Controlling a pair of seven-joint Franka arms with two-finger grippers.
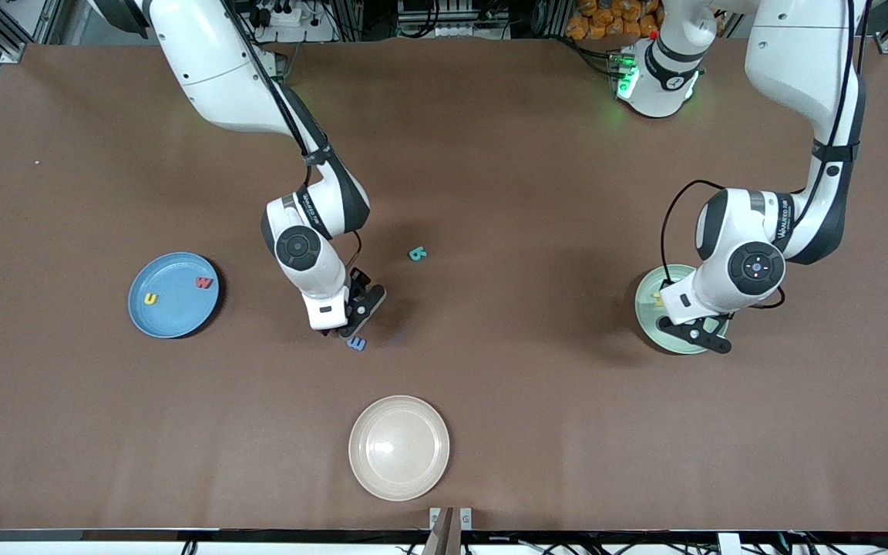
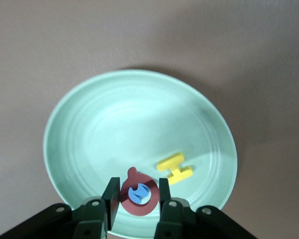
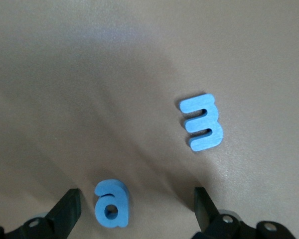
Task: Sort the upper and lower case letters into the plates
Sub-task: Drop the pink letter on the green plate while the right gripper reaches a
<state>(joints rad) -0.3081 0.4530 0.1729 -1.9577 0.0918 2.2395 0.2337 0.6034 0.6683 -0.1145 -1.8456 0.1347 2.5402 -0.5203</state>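
My left gripper hangs over the mint green plate, shut on a round red letter with a blue patch in its middle. A yellow H lies in that plate. My right gripper is open just above the table, with a blue "a" lying between its fingers, close to one of them. A blue E-shaped letter lies beside it. The blue plate holds a yellow U and a red W.
A teal letter lies alone mid-table, farther from the front camera than the right gripper. A cream-beige plate sits near the table's front edge, with nothing in it.
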